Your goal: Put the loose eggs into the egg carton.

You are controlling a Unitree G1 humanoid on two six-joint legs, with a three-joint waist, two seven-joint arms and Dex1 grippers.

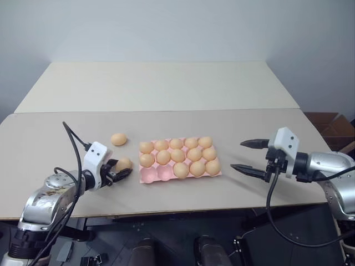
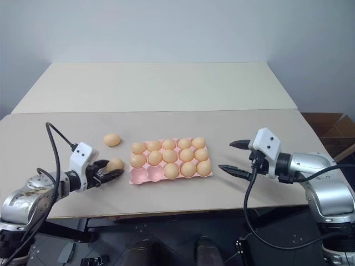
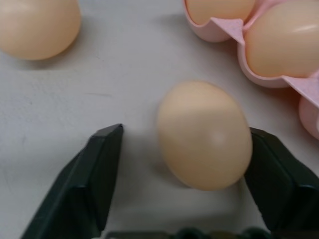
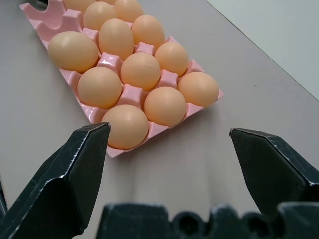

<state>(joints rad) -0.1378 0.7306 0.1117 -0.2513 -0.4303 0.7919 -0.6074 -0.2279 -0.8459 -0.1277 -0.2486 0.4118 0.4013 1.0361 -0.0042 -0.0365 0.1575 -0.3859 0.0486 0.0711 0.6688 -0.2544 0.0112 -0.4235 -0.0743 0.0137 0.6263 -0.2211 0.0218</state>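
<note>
Left end effector (image 1: 123, 172) is low over the surface (image 1: 249, 188), just left of the egg carton (image 1: 148, 176). I have a loose egg (image 3: 204, 134) sitting between its two black fingers. From the left wrist view, one finger (image 3: 271, 172) is against the egg's side or very nearly so; the other finger (image 3: 99, 164) stands off with a strip of bare surface between. So the jaws are partly open around the egg, not clamped. I would not call it held yet.

The egg's long axis runs roughly along the fingers' reach, slightly canted, so the jaws would close across its narrow waist. Good for a squeeze, I judge, provided the egg does not roll toward the open side.

Second loose egg (image 1: 118, 139) lies farther back on the surface, apart from the first, also left of the carton. Left arm is plainly the nearer one for both.

Carton: most cups filled. Two empty cups (image 1: 157, 173) at the near-left corner, the corner closest to the left end effector. Short carry to the right once the grip is sound.

Right end effector (image 1: 245, 156) hovers to the right of the carton, well apart from it, jaws spread wide, holding nothing. Both loose eggs lie on the carton's far side from it.
</note>
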